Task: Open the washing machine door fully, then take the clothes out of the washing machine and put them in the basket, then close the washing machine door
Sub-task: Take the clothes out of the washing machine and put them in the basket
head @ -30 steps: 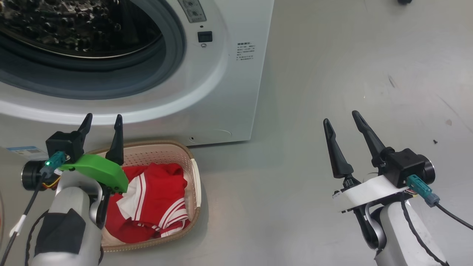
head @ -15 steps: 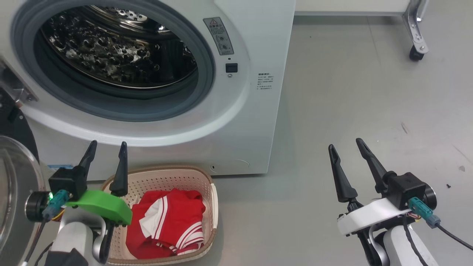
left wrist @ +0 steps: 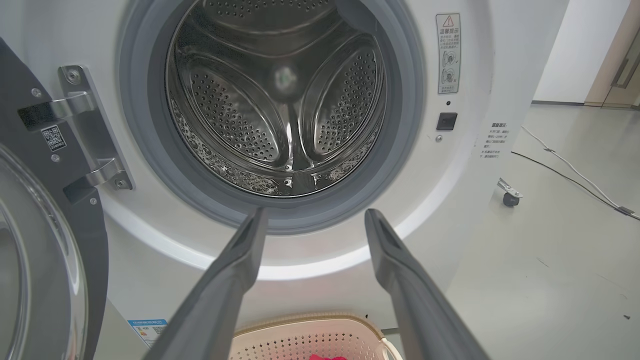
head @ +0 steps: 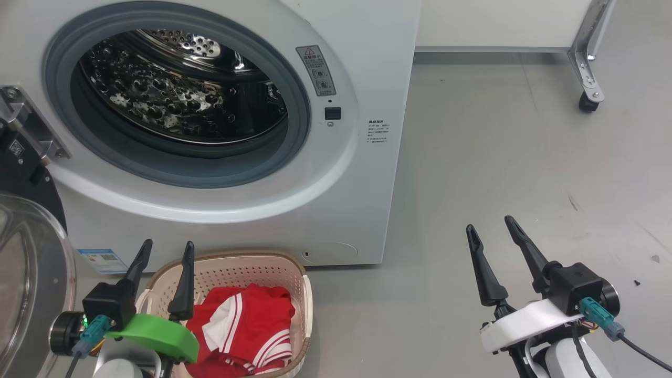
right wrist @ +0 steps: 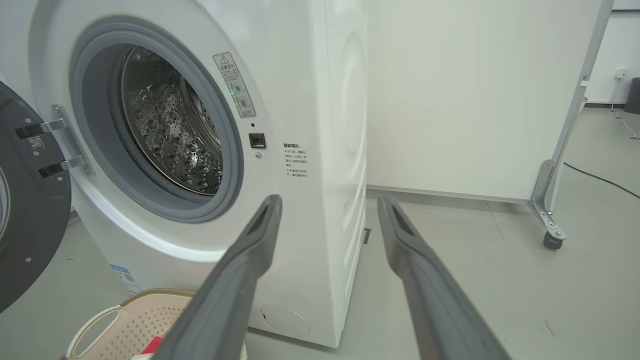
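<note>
The washer (head: 362, 199) stands with its door (head: 29, 252) swung wide to the left on its hinge (head: 31, 131), the glass bowl bulging out at the head view's left edge. Inside the grey gasket the drum (head: 173, 100) shows bare perforated steel, and the left wrist view looks straight into it. The basket (head: 247, 260) sits on the floor (head: 499, 157) just in front of the washer's lower edge, below the opening. The clothes (head: 247, 325) lie bunched in the basket, red with white stripes. The left gripper (head: 168, 244) hovers over the basket's left end, its 2 fingers spread and holding nothing, tips pointing at the washer front. The right gripper (head: 488, 223) hangs over bare floor, well to the right of the washer, its jaws likewise released and empty. A label (head: 102, 260), blue, sits on the washer's lower left corner beside the door. A caster (head: 585, 102) stands on the floor at the far right.
</note>
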{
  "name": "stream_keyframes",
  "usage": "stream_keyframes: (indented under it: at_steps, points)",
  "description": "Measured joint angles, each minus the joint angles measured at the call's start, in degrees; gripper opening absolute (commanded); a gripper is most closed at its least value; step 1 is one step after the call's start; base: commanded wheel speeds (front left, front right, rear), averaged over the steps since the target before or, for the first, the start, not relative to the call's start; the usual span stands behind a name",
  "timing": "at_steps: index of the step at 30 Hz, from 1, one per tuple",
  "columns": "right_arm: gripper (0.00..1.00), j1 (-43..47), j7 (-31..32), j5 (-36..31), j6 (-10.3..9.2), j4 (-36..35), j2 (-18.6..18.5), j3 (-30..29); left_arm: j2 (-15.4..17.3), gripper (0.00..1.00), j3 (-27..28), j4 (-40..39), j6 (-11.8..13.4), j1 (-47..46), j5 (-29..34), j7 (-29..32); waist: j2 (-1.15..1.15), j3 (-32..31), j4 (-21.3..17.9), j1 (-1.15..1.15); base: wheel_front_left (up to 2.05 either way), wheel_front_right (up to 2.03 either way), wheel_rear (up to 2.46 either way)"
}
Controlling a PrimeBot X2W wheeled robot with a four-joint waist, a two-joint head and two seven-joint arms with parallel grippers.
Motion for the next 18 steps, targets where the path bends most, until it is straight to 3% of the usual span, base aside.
stream_keyframes:
  at_steps: [18]
  points:
    - [1.00,0.6,0.0,0.0,-0.33,-1.1,0.0,-0.9,-0.2,1.00,-0.2,-6.0,0.0,3.3,0.0,0.0,0.00,0.3,-0.8,0.00,0.00,0.00,0.00]
